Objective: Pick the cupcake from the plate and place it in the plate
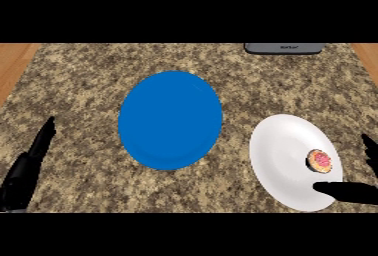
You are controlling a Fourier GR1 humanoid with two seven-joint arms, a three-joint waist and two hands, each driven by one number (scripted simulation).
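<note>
A small cupcake with pink topping sits on the right part of a white plate at the counter's right. A larger blue plate lies bare in the middle. My right hand is at the lower right: its thumb reaches over the white plate's lower rim, just below the cupcake, and its straight fingers show at the right edge, beside the cupcake. The cupcake lies between them, untouched. My left hand rests at the lower left, fingers straight and pointing up.
A grey appliance edge shows at the top right of the speckled granite counter. Wooden strips flank the counter at both sides.
</note>
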